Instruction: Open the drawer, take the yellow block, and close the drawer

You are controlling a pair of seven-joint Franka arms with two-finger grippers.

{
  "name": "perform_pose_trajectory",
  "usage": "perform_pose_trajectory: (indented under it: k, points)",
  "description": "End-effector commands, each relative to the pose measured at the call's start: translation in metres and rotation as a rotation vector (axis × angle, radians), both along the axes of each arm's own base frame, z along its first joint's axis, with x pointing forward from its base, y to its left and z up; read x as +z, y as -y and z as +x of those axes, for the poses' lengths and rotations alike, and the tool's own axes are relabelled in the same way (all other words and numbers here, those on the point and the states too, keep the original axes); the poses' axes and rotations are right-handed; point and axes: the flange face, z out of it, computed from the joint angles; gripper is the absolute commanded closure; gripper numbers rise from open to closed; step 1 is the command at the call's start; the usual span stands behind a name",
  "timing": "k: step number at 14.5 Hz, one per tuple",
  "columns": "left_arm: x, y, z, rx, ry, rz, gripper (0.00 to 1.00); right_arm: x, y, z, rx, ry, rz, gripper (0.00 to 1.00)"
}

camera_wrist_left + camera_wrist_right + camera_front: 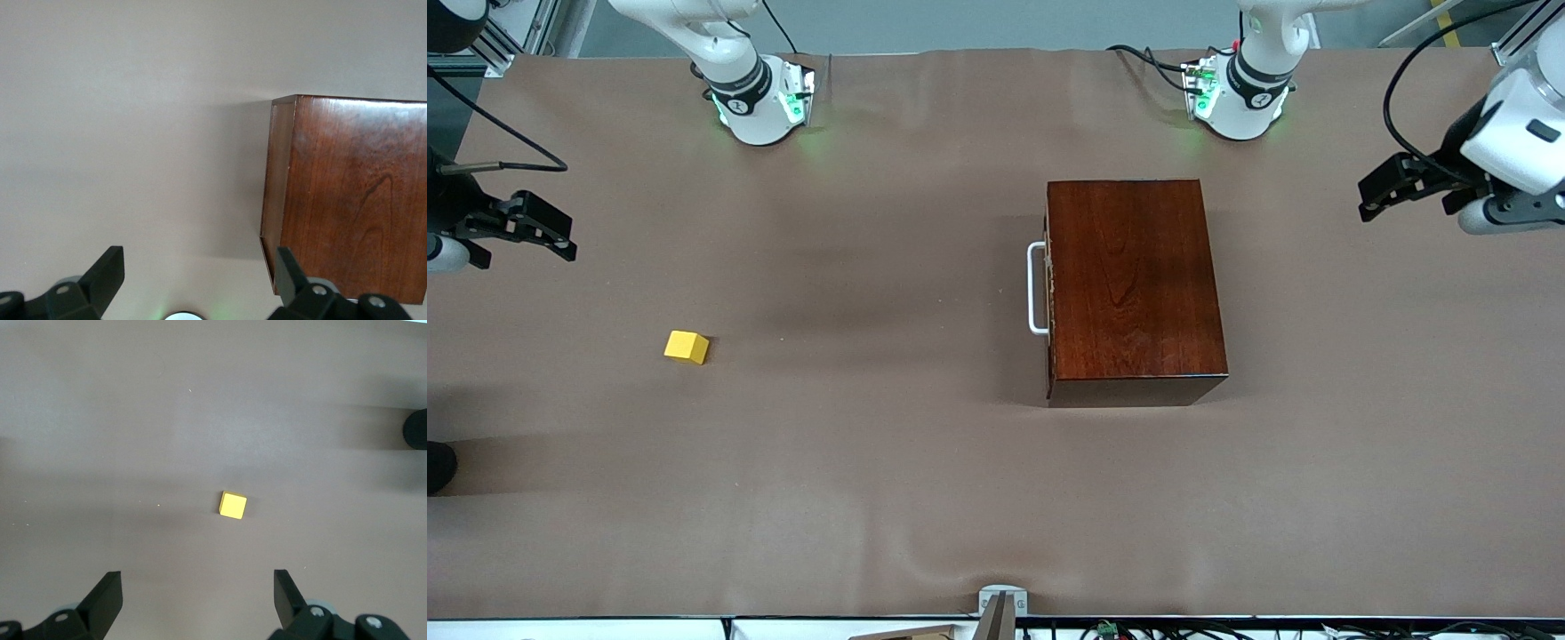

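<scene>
Brown table (925, 498) holds the yellow block (687, 347) and shut drawer (1038, 287); both end effectors (1374, 197) (547, 233) gape wide, no writing legible.

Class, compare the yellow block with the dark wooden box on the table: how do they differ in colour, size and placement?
The yellow block is bright and plain; the wooden box is glossy reddish-brown with visible grain. The block is far smaller than the box. The block lies toward the right arm's end, the box toward the left arm's. The box has a white handle; the block has none. Both rest on the table, untouched.
</scene>
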Motion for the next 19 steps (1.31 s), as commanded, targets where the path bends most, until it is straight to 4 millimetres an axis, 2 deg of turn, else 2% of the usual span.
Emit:
perform_pose_trajectory:
  k: [1,3,5,9,12,19]
  points:
    - [0.004,-0.008,-0.013,-0.019,0.036,0.012,0.0,0.005,0.001,-0.004,0.018,0.005,0.0,0.0]
    - [0.007,-0.01,-0.014,-0.02,0.045,0.034,0.0,0.005,-0.001,-0.004,0.023,0.006,0.018,0.0]
    - [0.012,-0.003,-0.015,-0.038,0.057,0.044,0.0,0.005,0.0,-0.004,0.046,0.007,0.019,0.0]
    - [0.016,-0.011,-0.013,-0.061,0.065,0.065,0.0,0.005,0.001,-0.005,0.05,0.002,0.015,0.0]
    - [0.026,-0.014,-0.005,-0.051,0.086,0.043,0.0,0.004,0.002,-0.006,0.043,-0.013,0.016,0.0]
    - [0.022,-0.013,-0.005,-0.05,0.072,0.021,0.0,0.003,0.005,-0.006,0.037,-0.016,0.019,0.0]
